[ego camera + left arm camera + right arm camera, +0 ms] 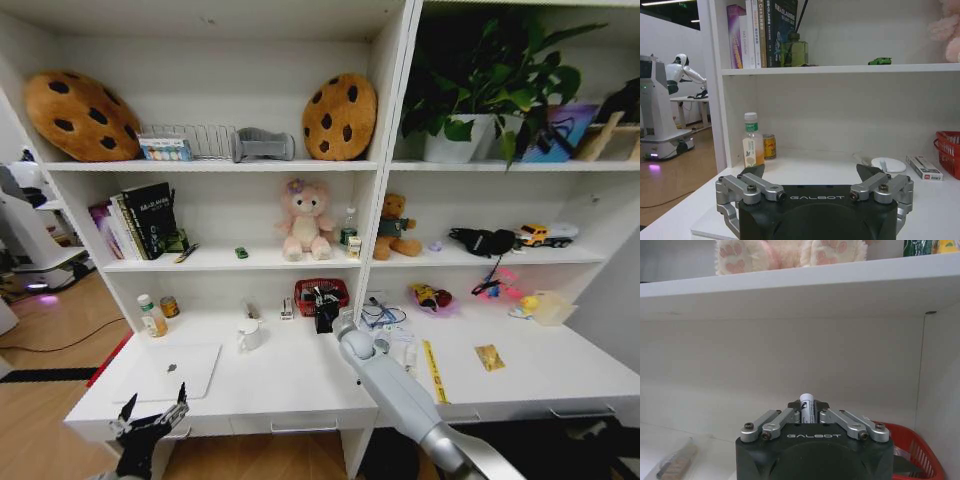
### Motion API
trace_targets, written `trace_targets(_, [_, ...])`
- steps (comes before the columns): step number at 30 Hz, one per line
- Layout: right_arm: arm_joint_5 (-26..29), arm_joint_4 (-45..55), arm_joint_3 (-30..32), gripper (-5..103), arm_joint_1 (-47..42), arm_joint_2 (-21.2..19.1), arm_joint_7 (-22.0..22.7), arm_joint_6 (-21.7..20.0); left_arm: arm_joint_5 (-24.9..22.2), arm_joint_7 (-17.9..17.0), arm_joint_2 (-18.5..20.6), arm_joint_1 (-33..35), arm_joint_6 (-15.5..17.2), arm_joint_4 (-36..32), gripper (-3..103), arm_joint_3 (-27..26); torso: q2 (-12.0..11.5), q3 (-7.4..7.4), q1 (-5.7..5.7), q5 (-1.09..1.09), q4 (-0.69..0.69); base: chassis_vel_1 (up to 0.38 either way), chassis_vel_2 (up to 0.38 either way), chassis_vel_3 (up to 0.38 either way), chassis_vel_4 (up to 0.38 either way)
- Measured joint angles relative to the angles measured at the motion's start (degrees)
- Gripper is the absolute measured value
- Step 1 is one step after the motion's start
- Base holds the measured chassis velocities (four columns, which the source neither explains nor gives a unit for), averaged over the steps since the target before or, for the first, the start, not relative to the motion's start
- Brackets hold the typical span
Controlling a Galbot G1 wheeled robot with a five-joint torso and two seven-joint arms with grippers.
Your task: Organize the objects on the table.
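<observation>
The long white table (300,385) carries a silver laptop (166,372) at its left, a white-capped bottle (152,316) (752,145), a white mug (249,335) and a yellow ruler (433,370). My right gripper (324,316) (808,408) reaches over the table's back, just in front of the red basket (322,293) (920,455). It is shut on a small white tube (807,411) standing up between its fingers. My left gripper (152,408) (810,174) hovers open and empty at the table's front left edge, before the laptop. A tiny green toy car (241,253) (879,61) sits on the shelf above.
Shelves rise behind the table with books (140,222), plush toys (305,220) and cookie cushions (80,115). A small can (769,146) and a flat box (923,167) stand near the back wall. Cables (380,315) and small toys lie to the right. Another robot (662,105) stands far left.
</observation>
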Motion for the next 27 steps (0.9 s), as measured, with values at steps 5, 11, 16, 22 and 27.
trace_targets(5, [-0.5, -4.9, 0.1, 13, 2.3, 1.3, -0.5, 1.0, -0.1, 0.0, 0.0, -0.2, 0.0, 0.3, 100, 0.1, 0.0, 0.0, 0.0, 0.0, 0.01, 0.0, 0.0, 0.0, 0.0])
trace_targets(11, [-0.7, -7.5, 0.3, 13, 3.7, 1.6, -1.3, 1.7, -0.1, 0.2, 0.0, -0.2, 0.1, 0.4, 100, 0.1, 0.0, 0.0, 0.0, 0.0, 0.0, 0.0, 0.0, 0.0, 0.0])
trace_targets(16, [-0.7, -9.5, 0.3, 13, 4.8, 2.3, -1.4, 2.6, -0.1, 0.3, 0.0, -0.1, 0.1, 0.4, 100, 0.0, 0.0, -0.01, 0.0, 0.0, 0.01, 0.0, 0.0, 0.0, 0.0])
trace_targets(22, [-0.7, -11.6, 0.1, 13, 6.1, 2.8, -1.6, 3.3, -0.2, 0.5, 0.0, -0.1, 0.2, 0.4, 100, 0.1, 0.0, -0.01, 0.0, 0.0, 0.0, 0.0, 0.0, 0.0, 0.0])
trace_targets(27, [-0.9, -13.8, -0.7, 13, 7.1, 3.2, -1.8, 5.0, 0.0, 0.8, -0.4, -0.2, 0.2, 0.6, 100, 0.6, 0.0, 0.0, 0.0, 0.0, 0.0, 0.0, 0.0, 0.0, 0.0])
